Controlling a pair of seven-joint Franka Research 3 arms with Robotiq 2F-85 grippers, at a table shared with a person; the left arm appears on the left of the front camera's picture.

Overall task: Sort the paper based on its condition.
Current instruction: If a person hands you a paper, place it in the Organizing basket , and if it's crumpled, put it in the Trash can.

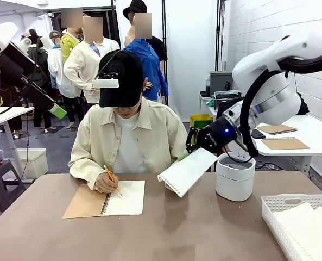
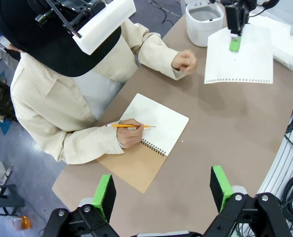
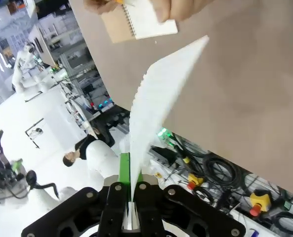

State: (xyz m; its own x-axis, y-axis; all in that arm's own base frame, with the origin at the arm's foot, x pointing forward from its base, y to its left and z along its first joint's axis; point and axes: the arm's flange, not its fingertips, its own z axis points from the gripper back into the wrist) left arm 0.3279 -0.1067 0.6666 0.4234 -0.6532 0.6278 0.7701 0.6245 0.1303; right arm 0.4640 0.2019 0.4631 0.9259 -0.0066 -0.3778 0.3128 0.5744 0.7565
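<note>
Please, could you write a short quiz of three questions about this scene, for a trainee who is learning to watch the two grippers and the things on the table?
1. True or false: the right gripper holds a sheet of paper up off the table.
2. Of the notebook, the white basket and the round white bin, which does the person's pencil write on? A. the notebook. B. the white basket. C. the round white bin.
3. Fill in the missing word: the left gripper is ____, with nothing between its fingers.

Key: 1 true; 2 A; 3 open.
</note>
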